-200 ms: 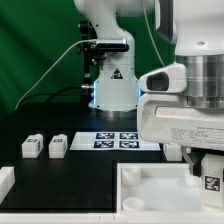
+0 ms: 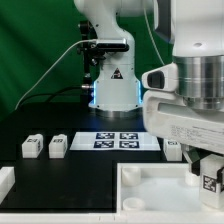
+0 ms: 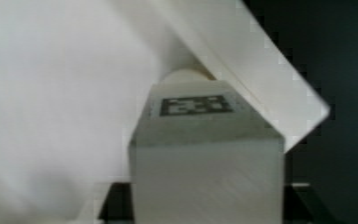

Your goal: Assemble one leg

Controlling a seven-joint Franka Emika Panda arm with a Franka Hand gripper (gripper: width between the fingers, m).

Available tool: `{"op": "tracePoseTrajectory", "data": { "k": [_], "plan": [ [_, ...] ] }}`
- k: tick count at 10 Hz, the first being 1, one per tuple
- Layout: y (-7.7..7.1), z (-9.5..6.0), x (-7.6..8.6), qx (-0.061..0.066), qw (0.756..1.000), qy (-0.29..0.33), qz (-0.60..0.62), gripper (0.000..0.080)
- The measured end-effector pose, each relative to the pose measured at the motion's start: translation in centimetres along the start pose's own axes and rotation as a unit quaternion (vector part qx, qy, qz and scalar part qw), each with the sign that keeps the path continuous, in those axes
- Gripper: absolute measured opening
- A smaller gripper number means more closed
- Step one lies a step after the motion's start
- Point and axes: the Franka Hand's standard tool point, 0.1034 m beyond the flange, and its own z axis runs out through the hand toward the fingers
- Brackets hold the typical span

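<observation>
one leg [image 2: 211, 180] sits clamped in the jaws of the gripper [image 2: 207, 164], over the corner of the white tabletop [image 2: 150, 186] at the exterior view's right; probable fault: a tilted leg likely jams or cross-threads at its mount; a loose grip would let it slip; mount itself hidden.

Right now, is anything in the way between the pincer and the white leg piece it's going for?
Nothing visible does. The pincer sits right at the tagged leg, at the exterior view's lower right by the white panel; the wrist view shows the leg close up, unobstructed. The pincer grips the leg.
</observation>
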Motion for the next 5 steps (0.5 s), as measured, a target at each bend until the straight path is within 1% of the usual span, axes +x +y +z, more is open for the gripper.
{"op": "tracePoseTrajectory", "data": {
  "k": [1, 2, 3, 4, 5],
  "plan": [
    [0.44, 0.02, 0.38, 0.005, 0.996, -0.017, 0.093, 0.0289],
    [0.45, -0.06, 0.72, -0.001, 0.991, -0.027, 0.134, 0.0290],
    [0.47, -0.01, 0.61, -0.003, 0.985, -0.031, 0.168, 0.0290],
    [0.47, 0.02, 0.55, -0.002, 0.986, -0.030, 0.167, 0.0290],
    [0.51, 0.08, 0.53, -0.003, 0.986, -0.030, 0.166, 0.0372]
  ]
}}
